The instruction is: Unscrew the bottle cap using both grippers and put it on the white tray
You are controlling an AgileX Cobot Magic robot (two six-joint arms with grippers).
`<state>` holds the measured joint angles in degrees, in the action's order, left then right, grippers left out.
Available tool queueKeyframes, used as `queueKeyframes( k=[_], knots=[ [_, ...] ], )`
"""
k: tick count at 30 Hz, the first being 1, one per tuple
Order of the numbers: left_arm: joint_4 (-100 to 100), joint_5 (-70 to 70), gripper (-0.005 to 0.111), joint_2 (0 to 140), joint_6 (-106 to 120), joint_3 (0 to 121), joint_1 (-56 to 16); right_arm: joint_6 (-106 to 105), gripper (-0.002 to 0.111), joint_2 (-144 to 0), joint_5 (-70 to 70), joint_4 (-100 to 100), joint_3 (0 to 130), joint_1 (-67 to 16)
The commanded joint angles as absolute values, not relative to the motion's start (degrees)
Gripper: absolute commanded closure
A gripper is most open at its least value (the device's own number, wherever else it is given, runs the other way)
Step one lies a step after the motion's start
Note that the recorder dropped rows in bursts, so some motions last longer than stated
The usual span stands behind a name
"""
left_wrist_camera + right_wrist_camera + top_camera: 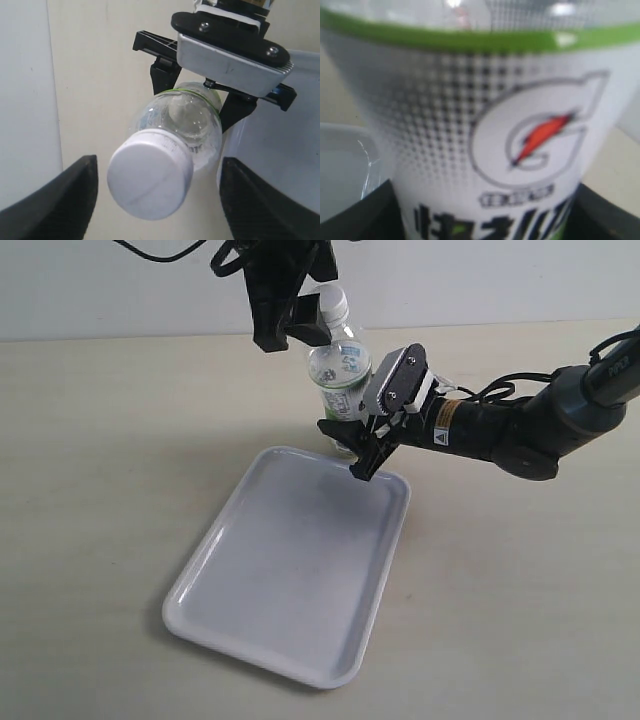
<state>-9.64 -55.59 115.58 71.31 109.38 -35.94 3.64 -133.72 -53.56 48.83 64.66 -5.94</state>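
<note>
The bottle (340, 375) stands upright at the far edge of the white tray (290, 570), its white-and-green label facing the right wrist camera (485, 125). The white bottle cap (333, 302) sits on its neck. My right gripper (352, 447), the claw with the grey-white block, is shut on the bottle's lower body, one dark finger (370, 215) on each side. My left gripper (155, 200), all black, hangs over the top and is open. Its fingers (50, 200) stand on either side of the cap (150, 177) with gaps, not touching it.
A pale wall rises behind the beige table (100, 440). The tray's rim (295, 150) lies right beside the bottle's base. The right arm (540, 425) stretches in low over the table from the right.
</note>
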Motion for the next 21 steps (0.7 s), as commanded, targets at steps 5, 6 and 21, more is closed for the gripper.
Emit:
queueKeyframes(
  k=[5,6,21],
  knots=[
    [-9.7,-55.6,0.055,115.8,68.4,109.5,-35.9,2.7,0.108,-134.1,-49.2,50.0,64.4,-6.0],
    [-9.7,-55.7,0.06,115.8,68.3,109.5,-35.9,2.7,0.108,-134.1,-49.2,50.0,64.4,-6.0],
    [-9.7,-55.5,0.107,115.8,58.3,109.5,-35.9,2.8,0.108,-134.1,-49.2,50.0,64.4,-6.0]
  ],
)
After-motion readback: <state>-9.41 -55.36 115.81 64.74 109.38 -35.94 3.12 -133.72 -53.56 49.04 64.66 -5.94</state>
